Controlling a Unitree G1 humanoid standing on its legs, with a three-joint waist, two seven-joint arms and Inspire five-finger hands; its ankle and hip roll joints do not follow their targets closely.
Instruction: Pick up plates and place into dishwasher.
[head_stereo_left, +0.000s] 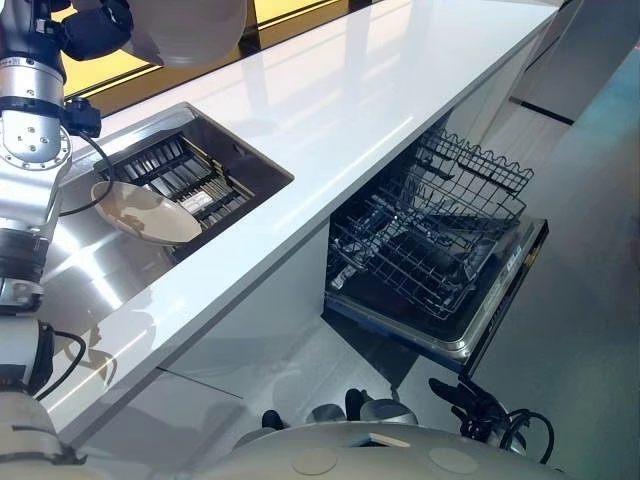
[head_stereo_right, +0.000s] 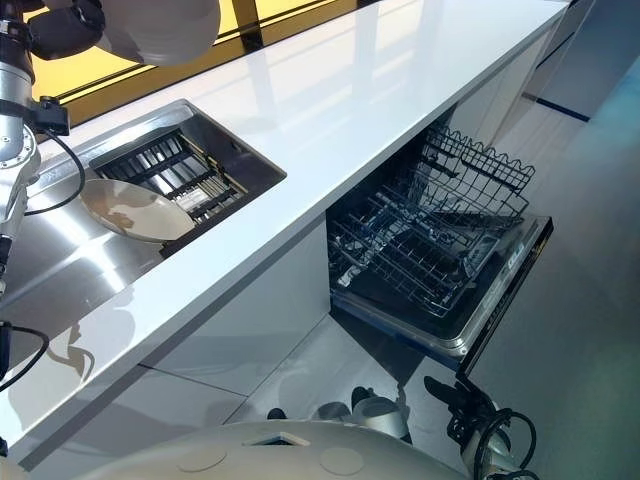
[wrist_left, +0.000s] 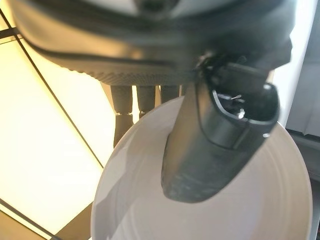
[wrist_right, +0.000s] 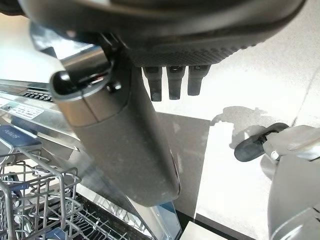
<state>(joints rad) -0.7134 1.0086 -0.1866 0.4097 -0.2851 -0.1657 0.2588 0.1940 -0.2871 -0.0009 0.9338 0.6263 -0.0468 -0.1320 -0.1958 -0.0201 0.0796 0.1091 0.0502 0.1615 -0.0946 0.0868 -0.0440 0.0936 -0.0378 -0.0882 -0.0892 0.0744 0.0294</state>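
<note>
Left wrist view first, Sam: what is the left hand (wrist_left: 150, 45) doing?

It grips a white plate (wrist_left: 240, 210), Jo. The thumb (wrist_left: 220, 135) lies across the plate's inner face and the fingers (wrist_left: 122, 105) reach behind its rim, so the plate is pinched between them.

Where does that plate sit in the left eye view?

High at the far left, lifted in the air above the white counter (head_stereo_left: 350, 120) — well above the sink (head_stereo_left: 255, 168).

Anything in the sink?

A second plate (head_stereo_left: 145, 212), pale and shallow. It lies slightly tilted at the basin's left edge, partly over a dark slatted rack (head_stereo_left: 170, 170) in the basin's bottom. It is well apart from both hands.

And the dishwasher (head_stereo_left: 440, 335)?

Under the counter, to the right of the sink, it stands open. Its door (head_stereo_left: 508, 285) is folded down flat, and a wire basket (head_stereo_left: 430, 240) is pulled out over the door, with a second wire frame (head_stereo_left: 480, 170) tilted up at its far end.

What about the right hand (wrist_right: 165, 30)?

Right wrist view shows it hanging low over the pale floor (wrist_right: 260, 75), just beside the edge of the lowered door. Its thumb (wrist_right: 125, 150) is straight and its fingers (wrist_right: 170, 80) hang loose and uncurled — nothing is in its grasp. In the left eye view the same hand shows at the bottom, near the door's near corner, well apart from both plates.
</note>
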